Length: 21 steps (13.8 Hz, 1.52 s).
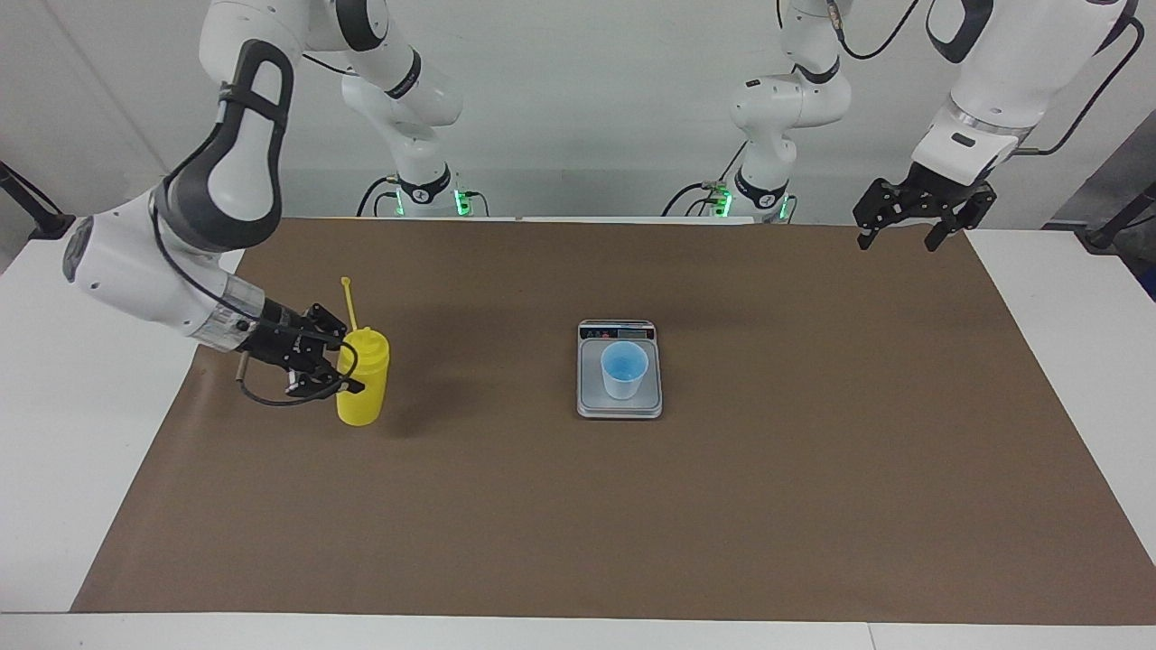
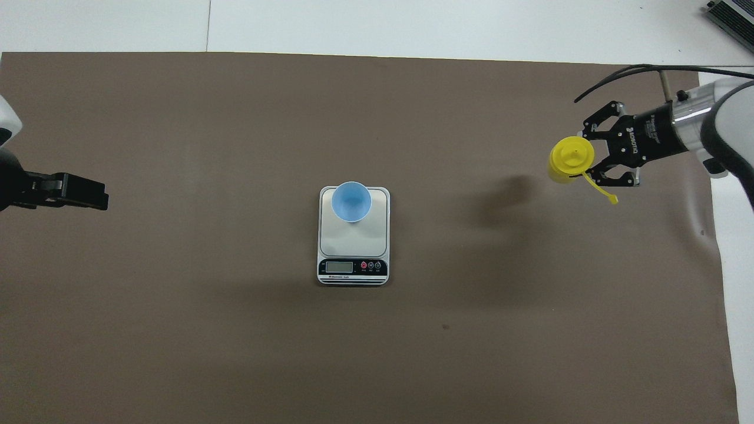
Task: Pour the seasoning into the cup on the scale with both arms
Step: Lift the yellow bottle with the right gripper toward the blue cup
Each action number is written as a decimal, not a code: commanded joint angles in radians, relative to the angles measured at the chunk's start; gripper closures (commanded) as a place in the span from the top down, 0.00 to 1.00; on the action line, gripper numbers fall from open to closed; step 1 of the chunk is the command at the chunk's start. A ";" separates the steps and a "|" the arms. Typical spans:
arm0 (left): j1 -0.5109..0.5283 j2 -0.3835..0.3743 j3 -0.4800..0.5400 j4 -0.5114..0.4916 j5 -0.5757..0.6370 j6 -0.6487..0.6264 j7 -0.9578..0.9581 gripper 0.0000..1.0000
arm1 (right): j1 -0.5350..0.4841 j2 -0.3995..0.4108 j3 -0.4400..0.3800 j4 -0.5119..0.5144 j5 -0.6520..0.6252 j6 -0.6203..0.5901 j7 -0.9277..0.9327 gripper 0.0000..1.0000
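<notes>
Brown-papered tabletop [image 1: 578, 506]. Right claw [image 1: 348, 368] clamped on upright seasoning [image 1: 363, 388], toward right arm's end. Cup [image 1: 624, 370] on scale [image 1: 619, 405], mid-table, well apart. Left claw [image 1: 906, 236] wide, waiting, raised over mat's left side.

A brown mat [image 1: 632, 506] covers most of the white table [image 1: 54, 451], leaving bare white strips at both ends and along the edges. Green lights [image 1: 462, 197] glow at the edge of the table nearest the robots. A dark stand [image 1: 32, 206] leans in at one corner, and a grey ridged box [image 2: 733, 15] pokes in at another.
</notes>
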 commanded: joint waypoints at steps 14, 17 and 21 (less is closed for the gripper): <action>0.013 -0.015 -0.004 -0.013 -0.012 -0.007 0.010 1.00 | 0.531 0.108 -0.002 0.136 -0.805 0.176 0.400 0.00; 0.013 -0.015 -0.004 -0.013 -0.012 -0.007 0.011 1.00 | 0.618 0.241 -0.010 0.315 -0.898 0.102 0.485 0.00; 0.013 -0.013 -0.004 -0.013 -0.012 -0.009 0.010 1.00 | 0.689 0.265 -0.008 0.336 -1.017 0.090 0.622 0.00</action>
